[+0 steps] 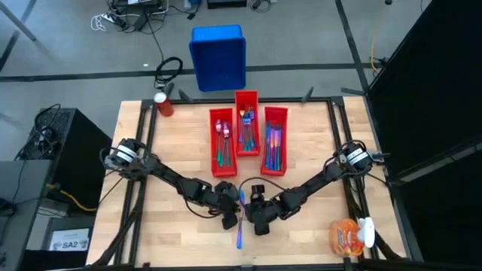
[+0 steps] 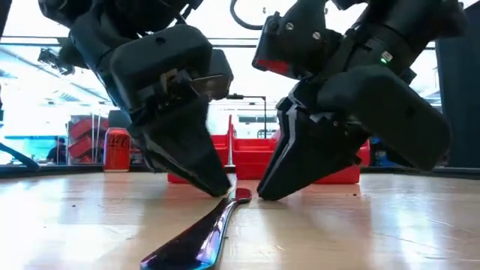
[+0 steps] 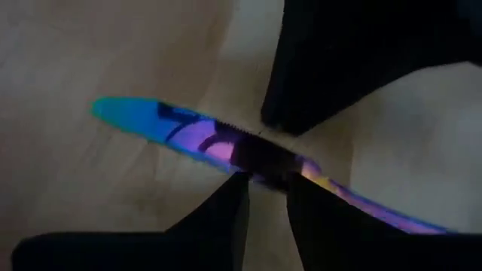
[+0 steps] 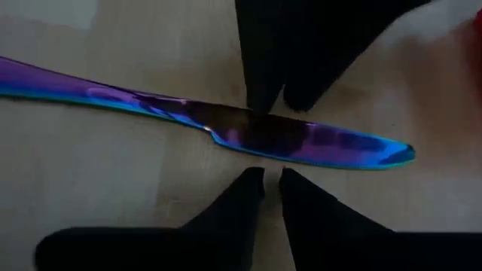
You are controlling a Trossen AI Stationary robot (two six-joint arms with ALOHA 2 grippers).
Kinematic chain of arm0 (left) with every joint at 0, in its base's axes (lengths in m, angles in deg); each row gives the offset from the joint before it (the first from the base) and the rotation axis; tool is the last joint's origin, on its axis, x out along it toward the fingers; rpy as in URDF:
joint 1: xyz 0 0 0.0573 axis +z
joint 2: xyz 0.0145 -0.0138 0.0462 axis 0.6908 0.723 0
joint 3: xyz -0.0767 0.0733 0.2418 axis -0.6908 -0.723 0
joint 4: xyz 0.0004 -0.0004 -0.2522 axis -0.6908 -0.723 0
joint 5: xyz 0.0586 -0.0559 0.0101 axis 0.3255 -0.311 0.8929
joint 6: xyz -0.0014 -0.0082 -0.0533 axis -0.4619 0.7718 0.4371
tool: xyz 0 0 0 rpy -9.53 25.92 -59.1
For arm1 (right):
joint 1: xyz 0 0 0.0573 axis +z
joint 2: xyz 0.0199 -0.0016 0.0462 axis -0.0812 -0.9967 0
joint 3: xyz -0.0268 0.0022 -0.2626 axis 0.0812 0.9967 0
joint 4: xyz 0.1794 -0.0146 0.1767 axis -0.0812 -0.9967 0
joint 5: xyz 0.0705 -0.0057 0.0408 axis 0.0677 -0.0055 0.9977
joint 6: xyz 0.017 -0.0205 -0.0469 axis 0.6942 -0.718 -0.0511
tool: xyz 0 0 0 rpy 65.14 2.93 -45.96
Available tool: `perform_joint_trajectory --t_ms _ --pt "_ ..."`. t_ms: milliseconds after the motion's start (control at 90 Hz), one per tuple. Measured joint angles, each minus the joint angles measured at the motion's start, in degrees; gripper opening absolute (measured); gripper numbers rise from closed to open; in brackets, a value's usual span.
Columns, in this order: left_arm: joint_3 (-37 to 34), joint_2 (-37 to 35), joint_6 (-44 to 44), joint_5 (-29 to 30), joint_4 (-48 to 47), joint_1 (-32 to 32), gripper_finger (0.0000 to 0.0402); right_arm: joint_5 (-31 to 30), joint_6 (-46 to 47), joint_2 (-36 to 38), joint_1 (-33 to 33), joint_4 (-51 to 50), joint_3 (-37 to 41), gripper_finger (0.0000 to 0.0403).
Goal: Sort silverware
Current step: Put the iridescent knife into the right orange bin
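One iridescent knife lies flat on the wooden table near its front edge, blade end toward the far side. My left gripper stands at its left side and my right gripper at its right, both pointing steeply down with fingers nearly together. In the left wrist view the knife runs across just beyond my left gripper. In the right wrist view the knife lies just beyond my right gripper. More silverware lies in three red bins farther back. My left gripper meets the knife's left edge where blade joins handle with its fingertips, coming steeply from above and from the table's left, across the knife. The knife lies on the table. My right gripper's fingertips stand close to the knife's right edge; whether they touch it I cannot tell.
The red bins stand side by side at the table's far middle. A red can stands at the far left corner. An orange bag lies at the near right. A blue crate sits on the floor beyond the table.
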Motion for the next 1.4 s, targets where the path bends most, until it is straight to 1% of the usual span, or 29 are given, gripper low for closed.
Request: perform_joint_trajectory --t_ms 133,333,467,800,1056,1233,1322,1400 --pt "-0.02 2.56 -0.03 -2.33 4.38 0.83 0.0078 1.08 -0.79 -0.08 -0.46 0.67 0.10 0.0004" --pt "-0.03 3.28 -0.06 -3.28 5.13 1.23 0.0078 0.63 -3.03 -0.25 -0.57 3.15 0.38 0.0003" --pt "-0.03 3.34 -0.38 -4.19 5.29 1.25 0.0078 -3.75 -6.07 -0.42 0.44 5.13 0.49 0.0002" --pt "-0.03 3.34 -0.54 -4.44 5.28 1.25 0.0078 -9.75 -10.14 -0.73 2.58 6.57 0.52 0.0001" --pt "0.06 3.56 -0.57 -4.77 5.79 1.25 0.0078 -16.53 -13.62 -0.73 3.82 7.44 0.36 0.0001" --pt "0.08 3.56 -0.79 -4.88 5.59 1.25 0.0078 -16.46 -14.70 0.25 4.85 4.49 0.36 0.0000" --pt "0.08 3.56 -0.79 -4.86 5.55 1.25 0.0078 -15.71 -12.03 1.87 5.35 1.60 0.36 0.0000" --pt "0.06 3.56 -0.81 -4.83 5.57 1.25 0.0078 -12.98 -8.81 3.63 5.62 -0.80 0.36 0.0000"
